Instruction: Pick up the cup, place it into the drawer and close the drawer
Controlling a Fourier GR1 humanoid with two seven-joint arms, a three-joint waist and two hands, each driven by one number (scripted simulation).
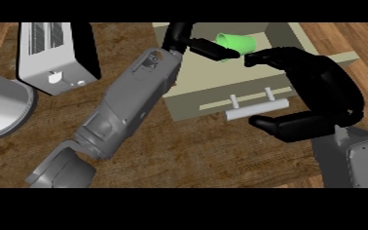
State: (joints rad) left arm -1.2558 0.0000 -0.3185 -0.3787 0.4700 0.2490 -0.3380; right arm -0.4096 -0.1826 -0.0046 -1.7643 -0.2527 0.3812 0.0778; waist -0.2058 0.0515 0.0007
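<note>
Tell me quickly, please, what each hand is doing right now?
Left hand: over the open drawer, fingers touching the green cup; whether it holds the cup cannot be told.
Right hand: fingers curled, holding nothing, above the drawer handle.

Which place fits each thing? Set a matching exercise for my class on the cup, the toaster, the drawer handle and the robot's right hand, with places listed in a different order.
Things:
1. cup
2. toaster
3. drawer handle
4. right hand

Places:
A. on the wooden counter at far left
B. inside the open drawer, lying tilted
C. on the drawer's front face
D. over the drawer's right side

Pairs: 1-B, 2-A, 3-C, 4-D
</note>
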